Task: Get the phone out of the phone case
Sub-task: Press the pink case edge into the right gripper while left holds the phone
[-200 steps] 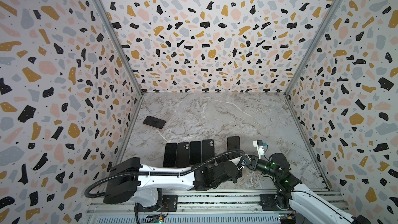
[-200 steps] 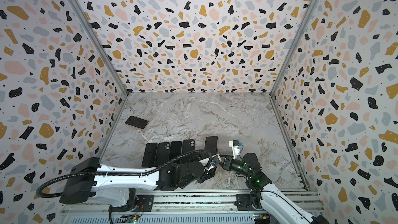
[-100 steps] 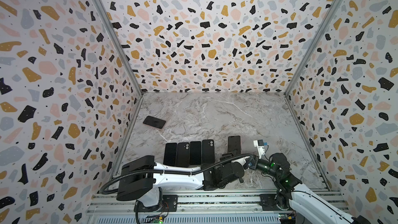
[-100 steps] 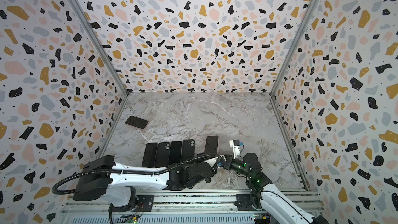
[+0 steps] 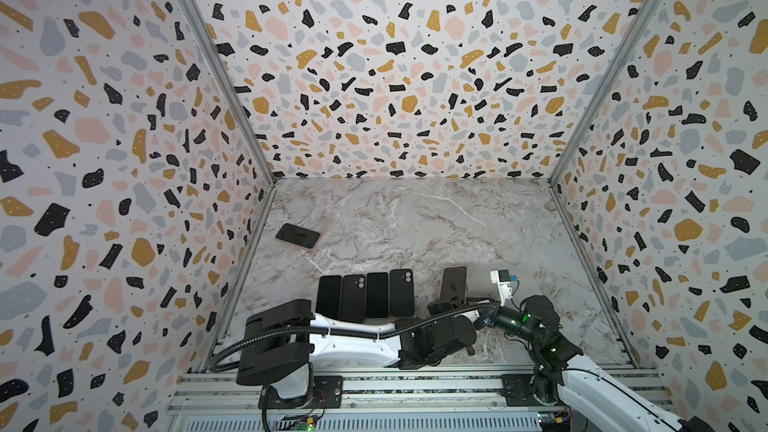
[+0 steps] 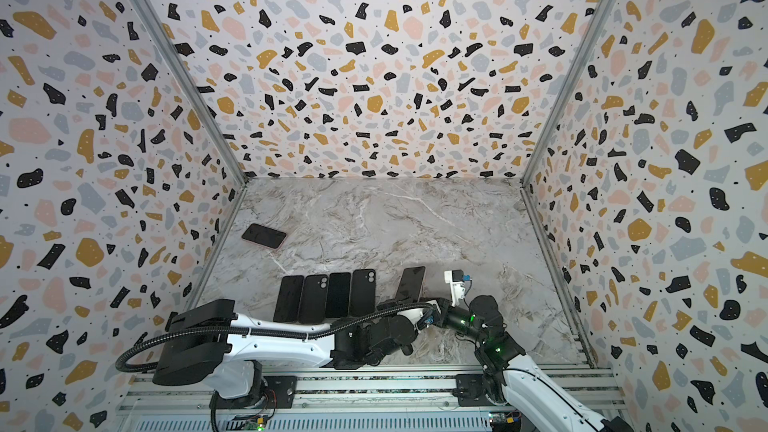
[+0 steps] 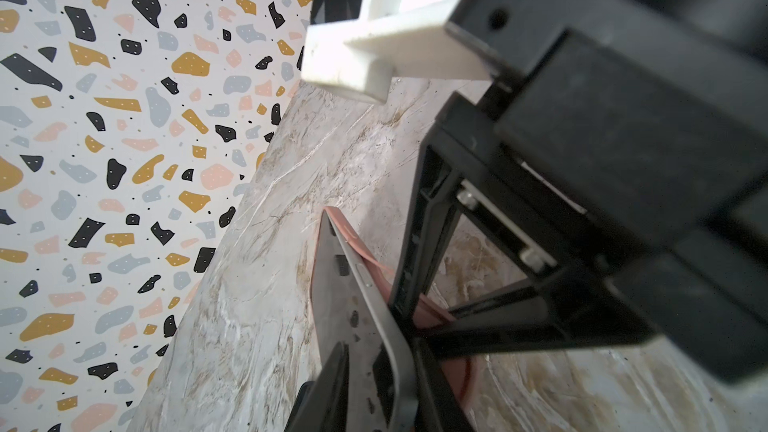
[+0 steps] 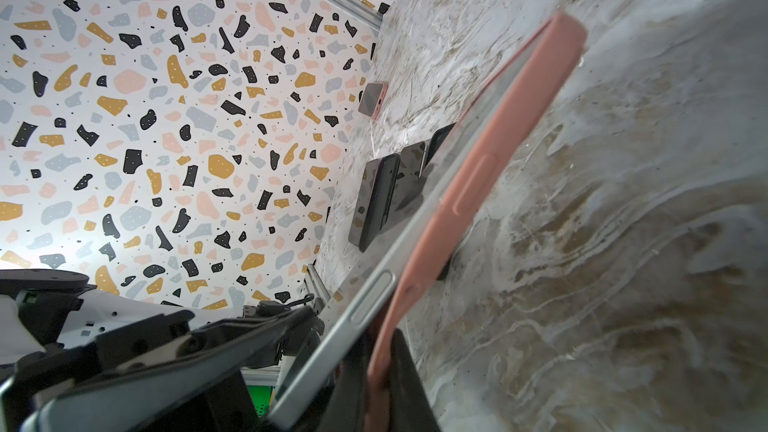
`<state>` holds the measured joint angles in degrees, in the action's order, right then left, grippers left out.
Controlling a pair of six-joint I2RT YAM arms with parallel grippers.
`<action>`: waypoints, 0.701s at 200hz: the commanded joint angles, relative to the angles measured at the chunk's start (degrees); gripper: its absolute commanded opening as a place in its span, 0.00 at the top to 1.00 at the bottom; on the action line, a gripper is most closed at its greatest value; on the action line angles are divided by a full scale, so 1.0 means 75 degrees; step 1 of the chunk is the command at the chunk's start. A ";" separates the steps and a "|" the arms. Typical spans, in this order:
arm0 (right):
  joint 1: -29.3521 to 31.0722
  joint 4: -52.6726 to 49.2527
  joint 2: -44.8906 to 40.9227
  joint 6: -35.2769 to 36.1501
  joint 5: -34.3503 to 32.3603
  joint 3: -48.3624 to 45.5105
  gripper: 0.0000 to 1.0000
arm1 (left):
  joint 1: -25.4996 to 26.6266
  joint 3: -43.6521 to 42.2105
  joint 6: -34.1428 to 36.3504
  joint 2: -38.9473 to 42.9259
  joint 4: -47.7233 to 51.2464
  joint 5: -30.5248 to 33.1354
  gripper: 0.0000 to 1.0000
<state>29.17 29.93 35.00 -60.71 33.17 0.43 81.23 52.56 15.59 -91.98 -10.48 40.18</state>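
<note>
The phone [image 5: 453, 280] stands tilted up off the marble table at the front centre, half out of its pink phone case [image 8: 498, 160]. Its silver edge [image 8: 374, 297] has peeled away from the case at the near end. My left gripper [image 7: 380, 351] is closing on the phone, one finger on the dark screen and the other behind the silver edge. My right gripper [image 8: 380, 351] is shut on the case wall, with one finger between phone and case. In both top views the two grippers [image 5: 446, 307] [image 5: 473, 305] meet under the phone.
Several black phones and cases [image 5: 365, 295] lie side by side just left of the held phone. Another phone in a pink case [image 5: 298, 235] lies by the left wall. Terrazzo walls close in three sides. The metal rail [image 5: 415, 384] runs along the front.
My left arm swung right, bringing its gripper up to the phone, and the jaws are closing on the phone's edge. The right gripper kept its hold on the case.
</note>
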 commanded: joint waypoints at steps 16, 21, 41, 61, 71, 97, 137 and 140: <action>0.0107 0.0721 -0.0233 -0.0034 0.0511 0.0093 1.00 | -0.0059 0.0247 0.0030 -0.0173 -0.0276 0.0222 0.79; 0.0113 0.0731 -0.0237 -0.0034 0.0512 0.0095 1.00 | -0.0061 0.0255 0.0030 -0.0191 -0.0251 0.0174 0.80; 0.0125 0.0736 -0.0231 -0.0048 0.0511 0.0084 1.00 | -0.0054 0.0281 0.0030 -0.0248 -0.0232 0.0115 0.85; 0.0138 0.0727 -0.0225 -0.0038 0.0494 0.0072 1.00 | -0.0055 0.0282 0.0031 -0.0250 -0.0230 0.0147 0.89; 0.0135 0.0732 -0.0225 -0.0051 0.0499 0.0066 1.00 | -0.0060 0.0277 0.0042 -0.0251 -0.0209 0.0167 0.91; 0.0141 0.0720 -0.0243 -0.0058 0.0488 0.0060 1.00 | -0.0061 0.0203 -0.0001 -0.0201 -0.0185 0.0118 0.97; 0.0141 0.0540 -0.0240 0.0007 0.0423 0.0059 1.00 | -0.0061 0.0020 -0.0055 0.0024 -0.0231 0.0169 1.00; 0.0142 0.0500 -0.0248 0.0030 0.0418 0.0060 1.00 | -0.0061 0.0007 -0.0058 0.0056 -0.0232 0.0179 1.00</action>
<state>29.54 29.80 34.74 -61.54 33.98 0.40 81.06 53.28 15.90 -92.97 -10.72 41.67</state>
